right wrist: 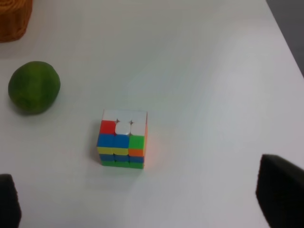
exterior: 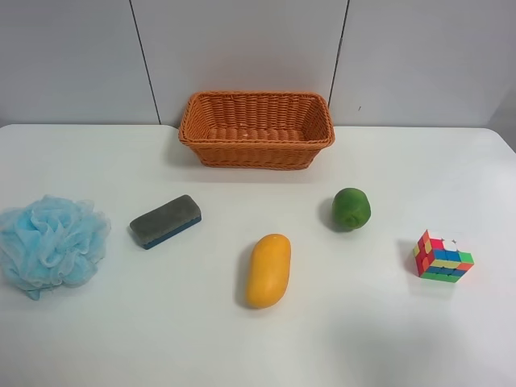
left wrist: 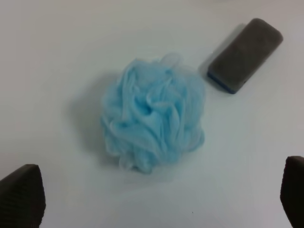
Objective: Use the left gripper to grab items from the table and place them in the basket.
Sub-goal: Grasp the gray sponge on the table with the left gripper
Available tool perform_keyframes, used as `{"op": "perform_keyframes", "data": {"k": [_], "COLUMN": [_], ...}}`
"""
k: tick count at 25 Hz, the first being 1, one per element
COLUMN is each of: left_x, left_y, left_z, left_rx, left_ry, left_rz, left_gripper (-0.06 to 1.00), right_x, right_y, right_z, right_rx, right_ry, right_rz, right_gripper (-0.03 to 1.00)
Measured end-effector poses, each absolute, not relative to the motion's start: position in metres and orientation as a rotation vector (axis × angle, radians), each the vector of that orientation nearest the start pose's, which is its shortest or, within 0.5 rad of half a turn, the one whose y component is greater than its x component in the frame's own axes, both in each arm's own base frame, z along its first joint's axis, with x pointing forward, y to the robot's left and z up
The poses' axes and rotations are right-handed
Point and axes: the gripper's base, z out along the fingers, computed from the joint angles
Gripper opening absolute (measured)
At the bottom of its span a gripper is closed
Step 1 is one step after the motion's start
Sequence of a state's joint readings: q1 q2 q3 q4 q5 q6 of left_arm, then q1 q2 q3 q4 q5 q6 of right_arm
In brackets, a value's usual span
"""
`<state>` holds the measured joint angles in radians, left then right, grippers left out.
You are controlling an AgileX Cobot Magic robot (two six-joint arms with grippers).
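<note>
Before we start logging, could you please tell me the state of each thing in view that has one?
Wicker basket: upright, empty.
Board eraser: lying flat, grey side up.
Blue bath pouf: fluffed, ungripped.
Yellow mango: whole, lying on its side.
Green fruit: whole.
Puzzle cube: scrambled.
Left gripper: open, empty.
Right gripper: open, empty.

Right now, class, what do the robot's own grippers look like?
Only fingertips show. The left gripper has dark charcoal fingers with a fine ribbed texture; the right gripper has plain black, blocky fingers. No arms, cables or markings are visible in any view.
</note>
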<state>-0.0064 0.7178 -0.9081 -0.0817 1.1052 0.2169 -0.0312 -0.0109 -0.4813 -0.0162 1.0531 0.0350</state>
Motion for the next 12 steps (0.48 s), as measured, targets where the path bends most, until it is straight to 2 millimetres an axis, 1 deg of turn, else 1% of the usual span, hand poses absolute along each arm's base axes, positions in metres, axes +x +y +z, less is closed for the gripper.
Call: {"op": "perform_keyframes", "data": {"k": [1,4,5,7,9,12], "left_x": [0.122,0.166,0.181,0.209,0.232,0.259], "left_y": [-0.010,-0.025,-0.033,-0.052,-0.070,-0.095], "left_z": [0.364,0.363,0.359,0.348,0.338,0.315], "left_rx": [0.297,0.437,0.493,0.607,0.694,0.800], "left_ry": [2.399,2.479,2.505,2.542,2.558,2.584], "left_rz": [-0.010,-0.015,-0.013,-0.006,-0.006,-0.015], "left_gripper": [0.99,0.99,0.99,0.99,0.99,0.99], "right_x": [-0.004,-0.004,-0.004,-0.004,-0.004,-0.004], "right_y": [-0.001,-0.001,-0.001,-0.001,-0.001,-0.001], "right_z": [0.273,0.273,0.273,0.273,0.273,0.273], "right_rx": [0.068,0.068,0.068,0.068,0.068,0.068], "right_ry": [2.043,2.043,2.043,2.043,2.043,2.043], "right_rz": [-0.017,-0.017,-0.017,-0.017,-0.017,-0.017], "right_gripper": [0.99,0.99,0.99,0.99,0.99,0.99]}}
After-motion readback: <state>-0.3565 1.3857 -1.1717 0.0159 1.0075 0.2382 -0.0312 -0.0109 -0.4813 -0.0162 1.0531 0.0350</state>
